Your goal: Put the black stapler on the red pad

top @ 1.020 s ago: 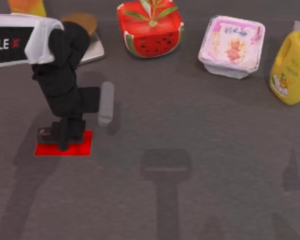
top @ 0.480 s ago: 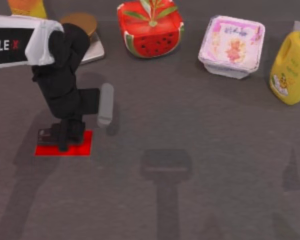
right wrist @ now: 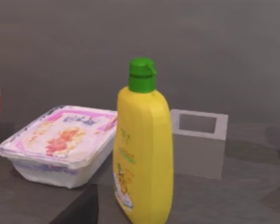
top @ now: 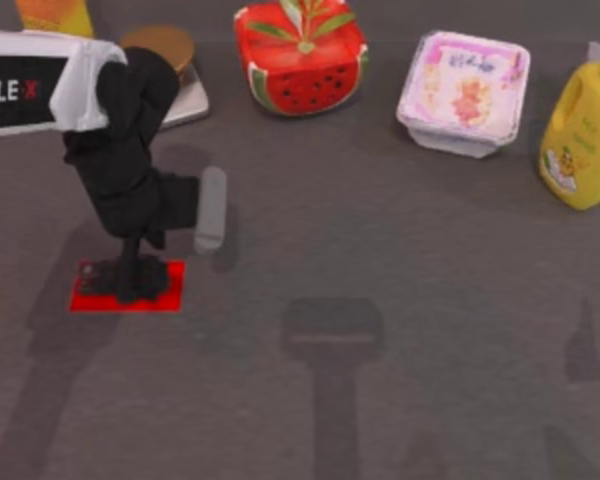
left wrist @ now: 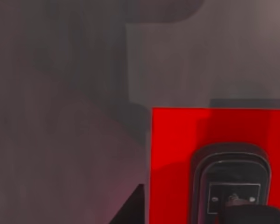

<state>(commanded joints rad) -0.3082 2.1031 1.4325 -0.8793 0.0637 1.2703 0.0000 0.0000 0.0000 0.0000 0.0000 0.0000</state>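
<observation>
The black stapler [top: 95, 271] lies flat on the red pad [top: 88, 300] at the table's left front. In the left wrist view the stapler [left wrist: 231, 175] rests on the red pad [left wrist: 172, 154] with its metal plate up. My left gripper [top: 130, 280] hangs straight above it, open. One dark fingertip [left wrist: 133, 210] stands apart from the stapler's side, over the pad's edge. My right arm is out of the top view; only the edge of one finger [right wrist: 81, 210] shows in the right wrist view, well off to the side with nothing beside it.
Along the back stand a watermelon-patterned box [top: 300, 55], a pink-lidded white tray [top: 465, 90] and a yellow bottle with a green cap [top: 580, 130]. A brown-lidded thing [top: 165, 45] sits behind my left arm. A grey open box [right wrist: 198, 142] stands behind the bottle.
The left wrist is still over the pad. The stapler now lies on the red pad by itself, below the fingers.
</observation>
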